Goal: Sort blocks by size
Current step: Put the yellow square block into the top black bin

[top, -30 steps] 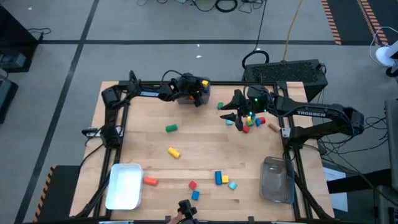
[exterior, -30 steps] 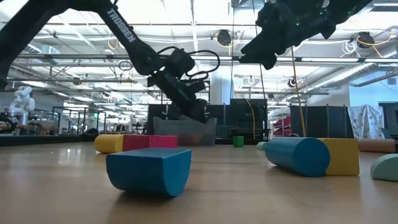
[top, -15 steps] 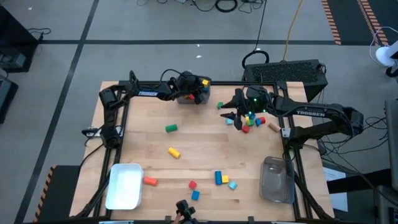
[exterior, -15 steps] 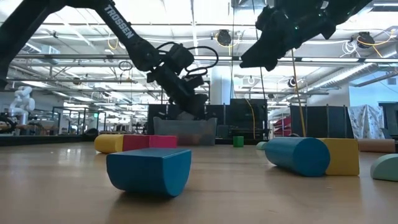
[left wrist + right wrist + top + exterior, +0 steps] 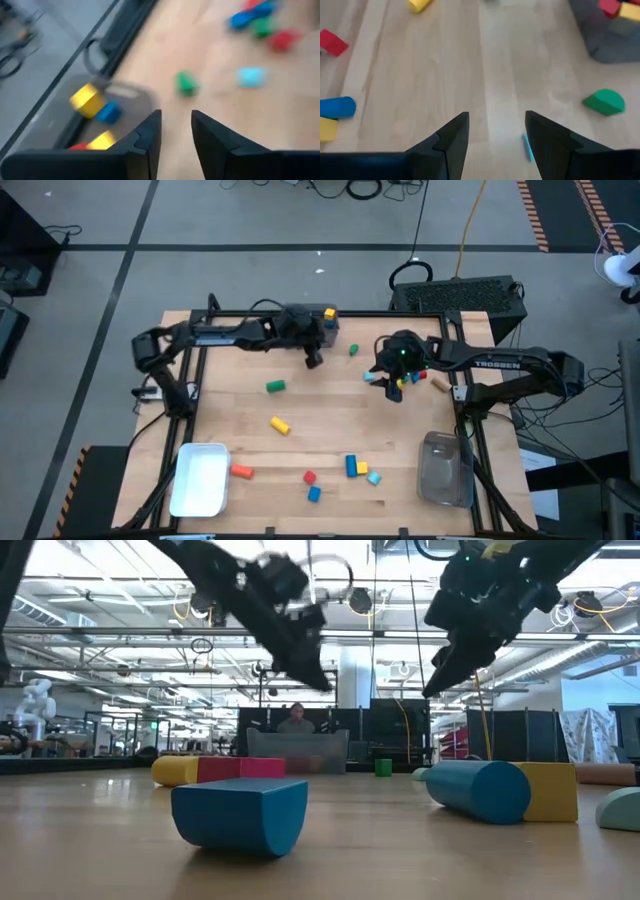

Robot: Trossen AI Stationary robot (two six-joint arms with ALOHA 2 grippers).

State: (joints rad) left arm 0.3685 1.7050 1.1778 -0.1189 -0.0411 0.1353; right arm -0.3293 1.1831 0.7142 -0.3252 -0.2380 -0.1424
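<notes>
The right gripper, parted and empty, is poised over the cluster of blocks (left gripper empty, farther off).

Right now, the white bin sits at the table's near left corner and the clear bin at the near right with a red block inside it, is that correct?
Not quite. The clear bin at the near right holds no block; the high view shows it empty. The red block lies on the table between the two bins. The white bin is at the near left corner, as you said.
</notes>
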